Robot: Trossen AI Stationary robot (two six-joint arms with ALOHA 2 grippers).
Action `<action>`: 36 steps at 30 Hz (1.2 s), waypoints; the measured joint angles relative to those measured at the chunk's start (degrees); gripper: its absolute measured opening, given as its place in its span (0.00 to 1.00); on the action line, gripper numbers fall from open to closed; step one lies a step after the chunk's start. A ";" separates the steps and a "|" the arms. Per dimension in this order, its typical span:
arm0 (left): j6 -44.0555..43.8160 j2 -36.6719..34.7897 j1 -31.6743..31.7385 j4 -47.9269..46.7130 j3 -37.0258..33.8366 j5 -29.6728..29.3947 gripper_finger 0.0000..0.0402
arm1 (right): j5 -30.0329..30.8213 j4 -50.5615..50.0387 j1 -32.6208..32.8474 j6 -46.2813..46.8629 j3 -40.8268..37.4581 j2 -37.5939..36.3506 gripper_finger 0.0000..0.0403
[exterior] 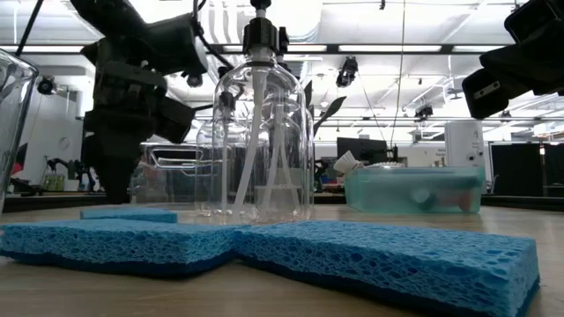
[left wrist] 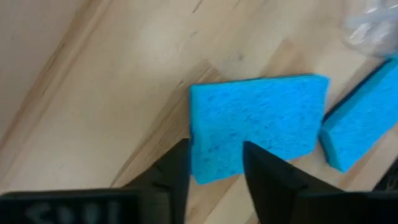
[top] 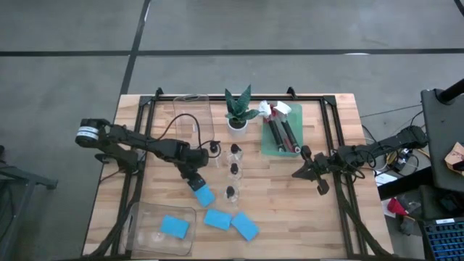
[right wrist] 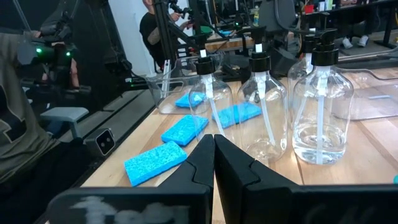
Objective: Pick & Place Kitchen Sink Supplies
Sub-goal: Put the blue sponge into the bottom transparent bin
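Note:
My left gripper point(top: 197, 183) slants down over a blue sponge point(top: 204, 194) that lies flat on the table left of centre. Its fingers are partly open above the sponge. Two more sponges point(top: 217, 219) point(top: 245, 226) lie near the front edge, and another point(top: 174, 226) lies in a clear tray point(top: 145, 217). Several clear bottles with black pumps point(top: 234, 169) stand in the middle. Dish brushes point(top: 283, 132) lie in a green tray point(top: 270, 148). My right gripper point(top: 299, 172) waits shut at the right, holding nothing. My left gripper has one finger at the end edge of the sponge point(left wrist: 214, 165) and the other over the sponge, coming from above at a slant. Whether they touch it I cannot tell. The sponge lies flat on the wood.
A green plant in a white pot point(top: 238, 110) stands at the far middle, next to a second clear tray point(top: 192, 109). Black frame rails point(top: 138, 145) run along both sides of the table. Bare wood lies at the near right.

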 joint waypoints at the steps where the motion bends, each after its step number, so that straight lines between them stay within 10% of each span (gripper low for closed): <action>1: 0.04 -0.07 0.05 0.02 0.39 0.00 0.38 | -0.02 0.00 0.01 0.00 0.00 0.00 0.02; 8: 0.95 -0.09 0.88 0.14 1.80 -1.66 0.53 | -0.02 0.00 0.00 -0.02 0.00 0.00 0.02; 36: 2.94 -9.12 0.85 -3.09 3.24 -2.30 0.53 | 0.00 0.00 0.01 -0.01 0.00 0.00 0.02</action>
